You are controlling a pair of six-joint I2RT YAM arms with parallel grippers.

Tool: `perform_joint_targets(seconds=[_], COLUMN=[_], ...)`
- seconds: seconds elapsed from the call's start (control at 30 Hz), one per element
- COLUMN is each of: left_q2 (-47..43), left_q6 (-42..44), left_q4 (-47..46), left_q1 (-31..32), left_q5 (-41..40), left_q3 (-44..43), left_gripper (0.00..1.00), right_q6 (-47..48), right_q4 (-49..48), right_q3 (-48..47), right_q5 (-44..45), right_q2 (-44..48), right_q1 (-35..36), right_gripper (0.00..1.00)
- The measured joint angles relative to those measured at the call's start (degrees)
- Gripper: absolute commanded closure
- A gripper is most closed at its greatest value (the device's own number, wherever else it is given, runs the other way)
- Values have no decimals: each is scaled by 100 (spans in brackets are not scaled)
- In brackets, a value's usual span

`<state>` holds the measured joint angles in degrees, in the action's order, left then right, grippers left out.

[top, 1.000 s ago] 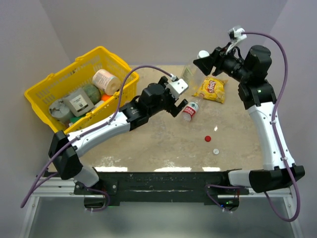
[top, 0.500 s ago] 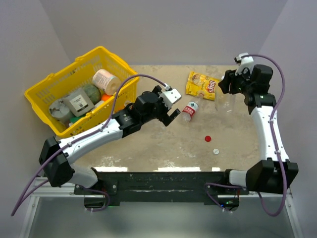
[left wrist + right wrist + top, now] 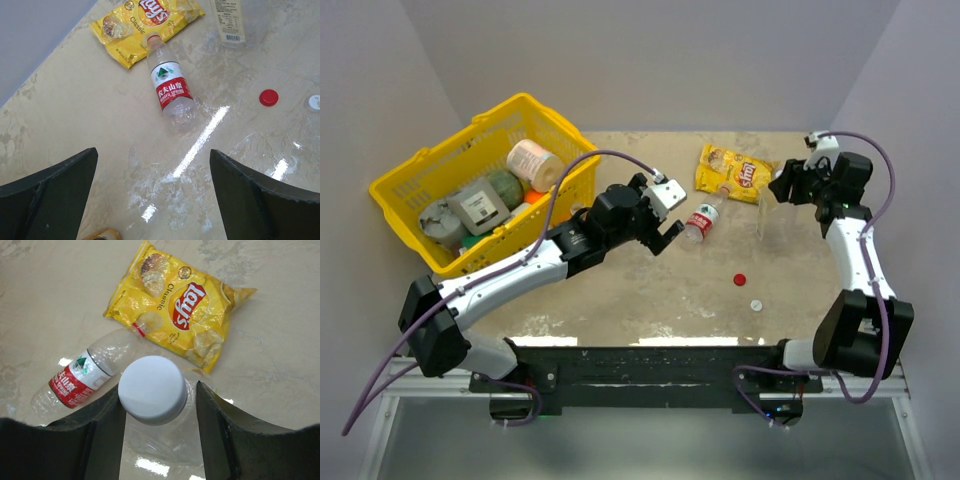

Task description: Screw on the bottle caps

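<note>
While the left gripper (image 3: pixel 155 195) hangs wide open, the right gripper (image 3: pixel 157 407) grips a clear plastic bottle (image 3: pixel 767 212); a small red cap (image 3: pixel 740 279) lies at seven o'clock.

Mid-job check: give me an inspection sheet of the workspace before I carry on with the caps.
Surface: beige table, glare patches, no spill seen.
Job's things: red cap and loose white cap on the table; red-label bottle lying uncapped; clear bottle upright with second white cap on top.
Clutter: yellow chip bag; yellow basket of packaged goods.
Grippers: left gripper open, fingers empty, above the table; right gripper, fingers closed on the clear bottle.
Cables: purple cables loop from both wrists; no snag seen.
Surroundings: plain pale walls; nothing else seen.
</note>
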<state>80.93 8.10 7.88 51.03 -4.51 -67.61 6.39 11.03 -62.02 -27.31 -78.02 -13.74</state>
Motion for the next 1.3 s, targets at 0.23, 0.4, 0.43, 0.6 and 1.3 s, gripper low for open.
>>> perform_joint_targets(seconds=[0.23, 0.4, 0.43, 0.6, 1.3], left_q2=[153, 299, 308, 323, 1222], left_q6=[2, 4, 4, 4, -444], left_q4=[4, 52, 57, 57, 105], left_q1=[0, 0, 0, 0, 17], left_q5=[4, 4, 4, 7, 240], left_q3=[-13, -42, -44, -90, -647], left_gripper=[1, 0, 1, 1, 4], right_q6=[-284, -326, -348, -407, -382], right_q4=[-885, -1163, -1200, -1204, -398], right_q3=[341, 470, 494, 634, 463], right_q5=[-361, -409, -396, -295, -103], right_q2=[-125, -129, -120, 63, 507], right_q1=[-289, -289, -289, -321, -343], right_gripper=[65, 45, 39, 8, 1])
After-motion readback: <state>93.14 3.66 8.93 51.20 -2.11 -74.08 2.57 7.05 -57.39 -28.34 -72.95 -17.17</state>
